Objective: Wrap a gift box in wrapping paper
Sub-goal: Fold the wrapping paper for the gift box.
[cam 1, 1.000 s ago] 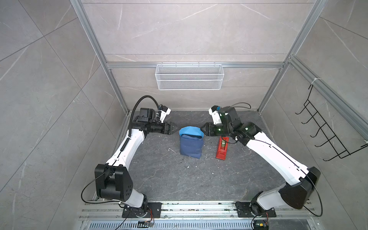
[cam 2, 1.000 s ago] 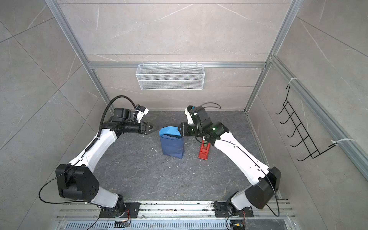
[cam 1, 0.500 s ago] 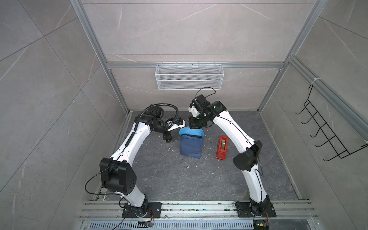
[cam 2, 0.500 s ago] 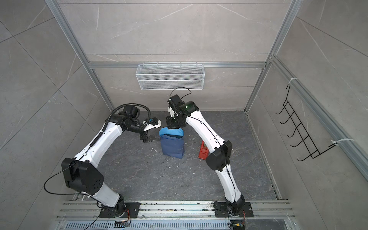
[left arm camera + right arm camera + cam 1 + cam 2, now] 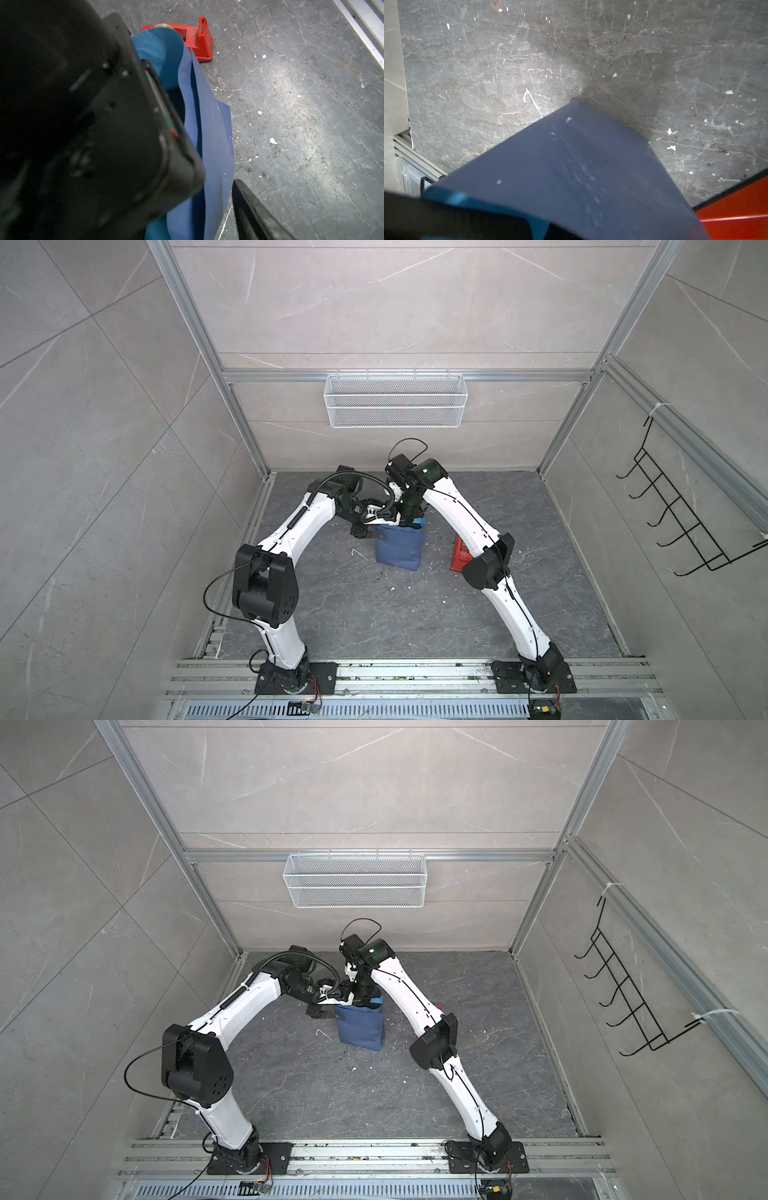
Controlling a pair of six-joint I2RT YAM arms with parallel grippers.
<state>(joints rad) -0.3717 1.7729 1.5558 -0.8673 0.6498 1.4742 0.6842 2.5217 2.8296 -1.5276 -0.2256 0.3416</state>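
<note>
The wrapping paper (image 5: 397, 547) (image 5: 360, 1027) stands upright on the floor like a bag, dark blue outside and light blue at its open top. My right gripper (image 5: 405, 522) (image 5: 359, 1001) comes down onto that top edge, shut on a sliver of light blue paper (image 5: 542, 226). My left gripper (image 5: 363, 530) (image 5: 320, 1011) is at the paper's top left corner. It is open: one finger (image 5: 255, 212) stands off the dark blue sheet (image 5: 216, 145), and the other is hidden behind the right arm's black body. The gift box is hidden.
A red tape dispenser (image 5: 459, 556) (image 5: 197, 41) sits on the floor just right of the paper, partly under the right arm. White scraps dot the grey floor (image 5: 374, 614). A wire basket (image 5: 395, 400) hangs on the back wall.
Both arms have swung in from the paper's sides and come down to its top. The right gripper has shut on the top edge. The left jaws have narrowed beside it.
</note>
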